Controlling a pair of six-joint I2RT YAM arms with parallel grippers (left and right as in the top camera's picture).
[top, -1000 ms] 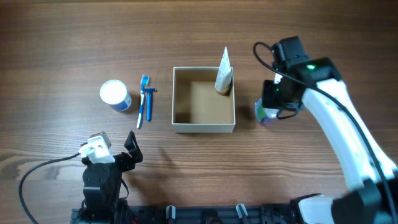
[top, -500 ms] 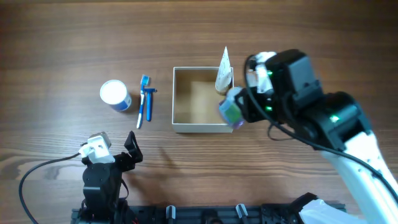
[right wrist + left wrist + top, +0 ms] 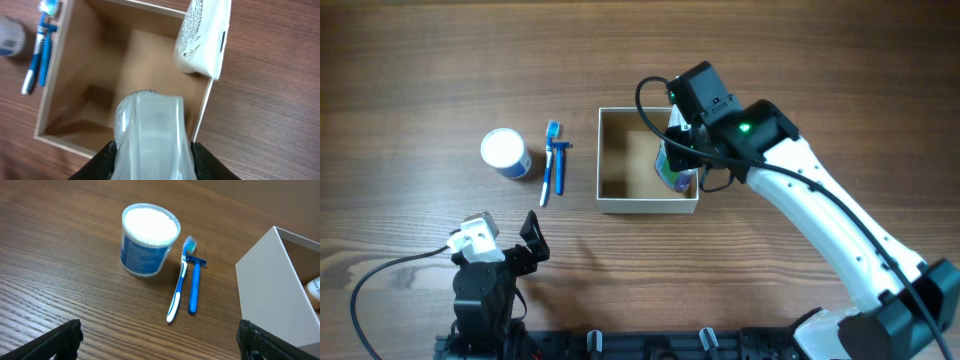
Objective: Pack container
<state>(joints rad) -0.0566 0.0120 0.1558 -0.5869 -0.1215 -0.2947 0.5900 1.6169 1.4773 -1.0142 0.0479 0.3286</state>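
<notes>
The container (image 3: 608,160) is a square white-walled cardboard box with a tan inside, at the table's middle; it also shows in the right wrist view (image 3: 85,75) and the left wrist view (image 3: 270,287). A white tube (image 3: 679,113) leans in its far right corner, seen too in the right wrist view (image 3: 205,35). My right gripper (image 3: 677,165) is shut on a clear bottle (image 3: 152,135), held over the box's right inside. My left gripper (image 3: 505,245) is open and empty near the front left, short of the toiletries.
A blue jar with a white lid (image 3: 505,153) stands left of the box. A blue toothbrush (image 3: 551,160) and a blue razor (image 3: 561,165) lie side by side between jar and box; they also show in the left wrist view (image 3: 181,285).
My right gripper has carried the clear bottle from the table right of the box leftward to over the box's right inside. The left arm has not moved.
</notes>
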